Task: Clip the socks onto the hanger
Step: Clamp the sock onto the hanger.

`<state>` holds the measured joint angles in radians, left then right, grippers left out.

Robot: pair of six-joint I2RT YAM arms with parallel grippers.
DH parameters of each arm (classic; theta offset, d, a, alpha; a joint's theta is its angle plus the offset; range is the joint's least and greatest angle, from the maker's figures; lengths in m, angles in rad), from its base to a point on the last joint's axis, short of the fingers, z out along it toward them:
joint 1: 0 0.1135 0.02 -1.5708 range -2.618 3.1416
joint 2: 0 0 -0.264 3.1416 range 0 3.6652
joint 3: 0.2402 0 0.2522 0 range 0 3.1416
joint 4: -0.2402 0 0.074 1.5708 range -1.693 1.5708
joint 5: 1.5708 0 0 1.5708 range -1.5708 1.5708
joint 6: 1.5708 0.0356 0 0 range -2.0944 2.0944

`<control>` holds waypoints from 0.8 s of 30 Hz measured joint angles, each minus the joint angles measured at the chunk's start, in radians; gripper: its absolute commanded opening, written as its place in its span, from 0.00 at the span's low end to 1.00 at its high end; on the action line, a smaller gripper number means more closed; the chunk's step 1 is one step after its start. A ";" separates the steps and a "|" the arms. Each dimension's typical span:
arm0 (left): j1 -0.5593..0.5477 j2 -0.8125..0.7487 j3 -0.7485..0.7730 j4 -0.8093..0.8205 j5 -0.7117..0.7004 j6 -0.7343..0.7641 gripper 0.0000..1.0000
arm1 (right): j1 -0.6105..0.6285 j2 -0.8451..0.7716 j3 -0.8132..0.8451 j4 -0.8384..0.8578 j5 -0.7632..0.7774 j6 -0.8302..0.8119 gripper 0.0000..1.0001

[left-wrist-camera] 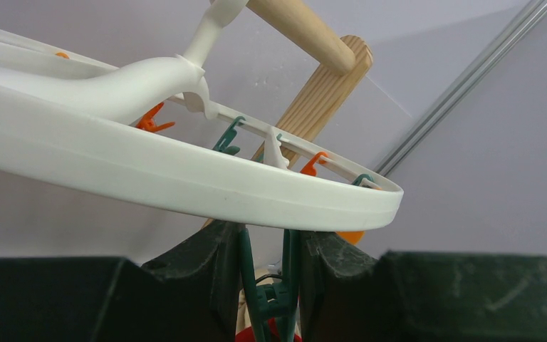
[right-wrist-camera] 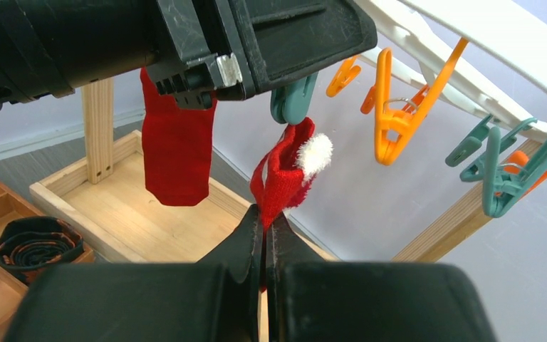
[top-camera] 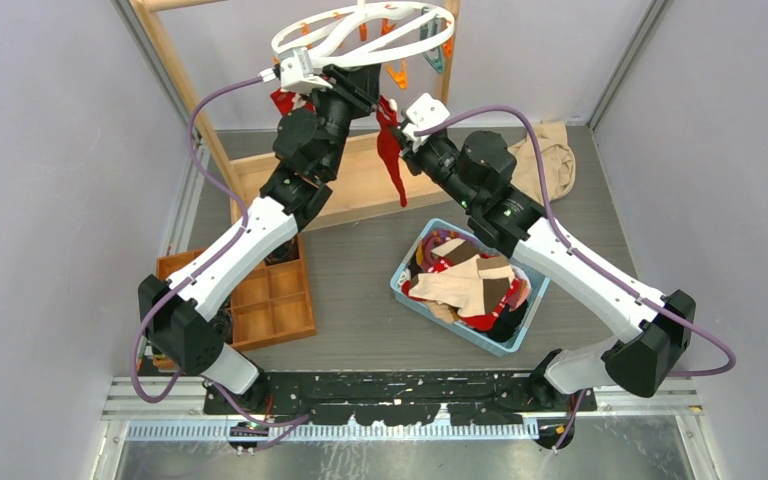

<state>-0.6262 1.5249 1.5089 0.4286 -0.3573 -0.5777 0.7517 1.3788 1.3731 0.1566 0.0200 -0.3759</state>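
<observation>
1. Right wrist view shows the red sock (right-wrist-camera: 285,178) pinched by our right gripper (right-wrist-camera: 263,231), its jaws pressed together on the fabric, white tuft just above the grip.
2. Right above that hangs a teal clip (right-wrist-camera: 292,100) on the hanger (left-wrist-camera: 185,182); our left gripper (left-wrist-camera: 271,249) squeezes its handles just below the ring.
3. We judge feeding is in hand: next, raise the sock into the clip's mouth, then ease the left squeeze.
4. Both arms reach high and forward, wrists converging under the hanger.

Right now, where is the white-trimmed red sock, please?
In the right wrist view's centre, the red sock sits pinched in the right tool, beneath the left tool's teal clip.
</observation>
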 measured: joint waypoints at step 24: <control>0.000 -0.001 0.008 -0.013 -0.003 -0.037 0.00 | 0.004 0.008 0.044 -0.014 -0.031 -0.033 0.01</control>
<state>-0.6262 1.5242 1.5173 0.4156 -0.3603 -0.6144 0.7559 1.3865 1.4174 0.1425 -0.0105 -0.4088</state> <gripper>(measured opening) 0.309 0.046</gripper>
